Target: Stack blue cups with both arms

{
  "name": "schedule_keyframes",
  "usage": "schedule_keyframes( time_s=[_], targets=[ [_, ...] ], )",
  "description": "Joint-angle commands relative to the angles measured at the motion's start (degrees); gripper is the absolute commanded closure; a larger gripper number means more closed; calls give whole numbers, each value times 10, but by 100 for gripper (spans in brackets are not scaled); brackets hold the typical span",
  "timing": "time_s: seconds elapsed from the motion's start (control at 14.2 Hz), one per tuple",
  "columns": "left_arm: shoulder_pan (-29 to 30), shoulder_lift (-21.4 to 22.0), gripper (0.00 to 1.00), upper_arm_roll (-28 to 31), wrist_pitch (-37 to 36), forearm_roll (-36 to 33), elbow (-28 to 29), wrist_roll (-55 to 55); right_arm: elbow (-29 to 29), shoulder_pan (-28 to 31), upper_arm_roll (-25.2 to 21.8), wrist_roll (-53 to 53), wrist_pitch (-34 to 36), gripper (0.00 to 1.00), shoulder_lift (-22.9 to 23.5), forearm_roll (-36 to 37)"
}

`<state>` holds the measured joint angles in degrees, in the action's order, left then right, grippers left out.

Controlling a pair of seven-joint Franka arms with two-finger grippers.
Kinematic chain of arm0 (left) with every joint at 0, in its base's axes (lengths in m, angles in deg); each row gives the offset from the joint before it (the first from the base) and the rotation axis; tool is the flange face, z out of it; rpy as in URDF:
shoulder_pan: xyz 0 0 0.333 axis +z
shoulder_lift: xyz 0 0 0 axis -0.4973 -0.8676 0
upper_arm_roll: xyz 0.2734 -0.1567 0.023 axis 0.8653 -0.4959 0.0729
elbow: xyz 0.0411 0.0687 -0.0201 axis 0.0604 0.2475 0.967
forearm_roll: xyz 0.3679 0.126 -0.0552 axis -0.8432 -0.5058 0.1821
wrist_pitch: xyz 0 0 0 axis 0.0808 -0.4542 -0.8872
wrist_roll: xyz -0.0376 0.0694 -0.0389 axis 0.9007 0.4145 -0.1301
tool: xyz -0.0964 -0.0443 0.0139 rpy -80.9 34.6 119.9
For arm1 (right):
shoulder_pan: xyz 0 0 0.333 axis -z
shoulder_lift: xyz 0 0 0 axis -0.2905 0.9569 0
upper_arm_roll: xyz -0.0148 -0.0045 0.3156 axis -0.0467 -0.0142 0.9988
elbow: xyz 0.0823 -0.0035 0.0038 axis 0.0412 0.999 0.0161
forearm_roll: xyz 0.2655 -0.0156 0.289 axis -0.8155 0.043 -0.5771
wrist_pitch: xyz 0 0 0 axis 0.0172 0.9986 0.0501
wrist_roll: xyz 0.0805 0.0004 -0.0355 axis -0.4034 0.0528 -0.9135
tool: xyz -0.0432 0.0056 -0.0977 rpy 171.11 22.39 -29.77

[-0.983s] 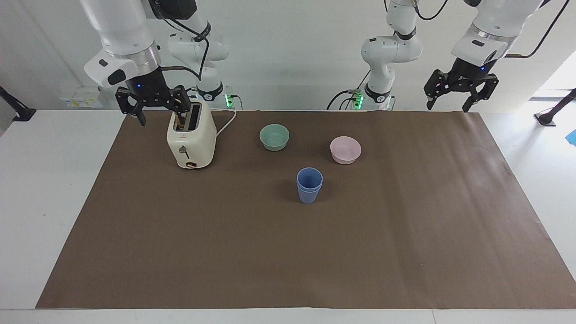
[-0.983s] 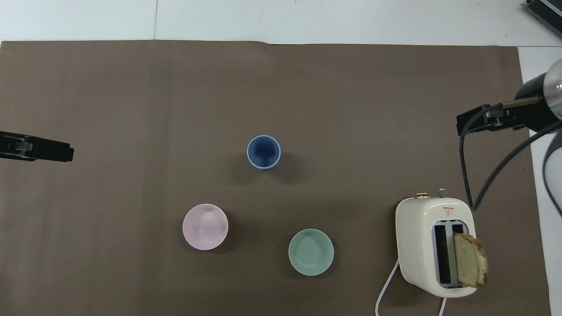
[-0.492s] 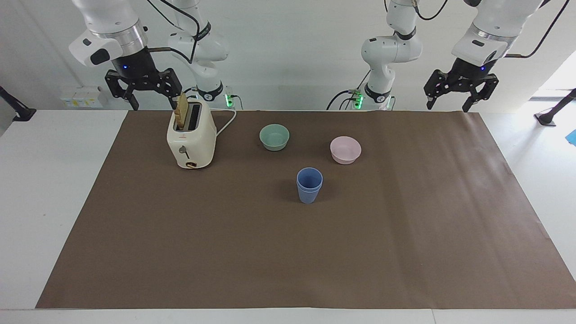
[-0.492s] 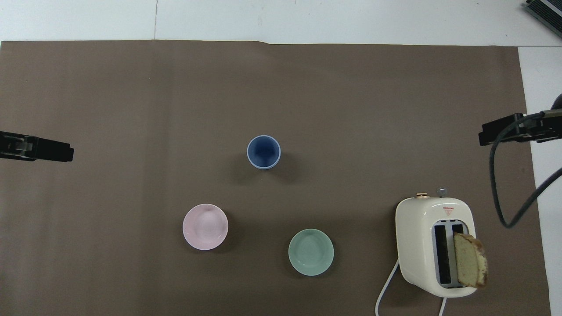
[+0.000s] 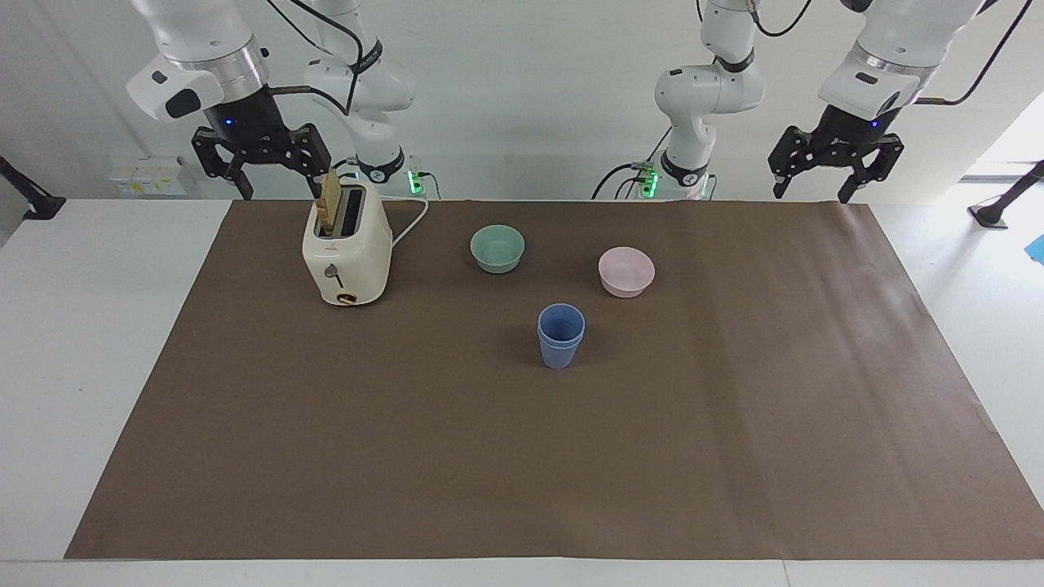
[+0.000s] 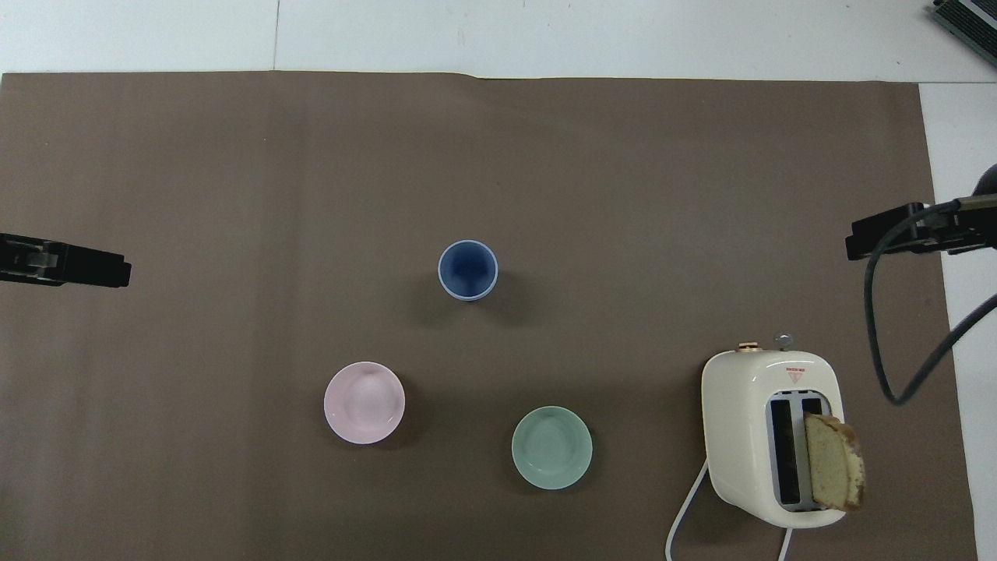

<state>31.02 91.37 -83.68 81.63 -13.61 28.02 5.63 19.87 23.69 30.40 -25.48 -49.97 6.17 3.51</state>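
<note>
The two blue cups [image 5: 560,334] stand upright in the middle of the brown mat, one nested inside the other, with two rims showing. In the overhead view they appear as a single blue round [image 6: 467,269]. My right gripper [image 5: 263,173] hangs open and empty in the air over the mat's edge beside the toaster; its tip shows in the overhead view [image 6: 896,231]. My left gripper [image 5: 833,173] hangs open and empty over the middle of the mat's side at the left arm's end, and shows in the overhead view [image 6: 70,263]. Both are well apart from the cups.
A cream toaster [image 5: 347,253] with a slice of bread [image 6: 833,471] in one slot stands at the right arm's end. A mint-green bowl [image 5: 497,248] and a pink bowl [image 5: 626,271] sit nearer to the robots than the cups. The brown mat [image 5: 734,424] covers the table.
My right gripper has risen from beside the toaster's top and shifted toward the right arm's end, then held still. The left arm and the cups have not moved.
</note>
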Motion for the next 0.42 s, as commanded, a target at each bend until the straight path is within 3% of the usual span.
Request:
schedule_keyframes(
  time_s=[0.0,0.35],
  targets=[
    [6,6,0,-2,-8,7,1,-5,17,8,4,5,-1,0,-14,-15],
    [7,6,0,-2,-8,7,0,-5,21,8,4,5,-1,0,-18,-15]
  ],
)
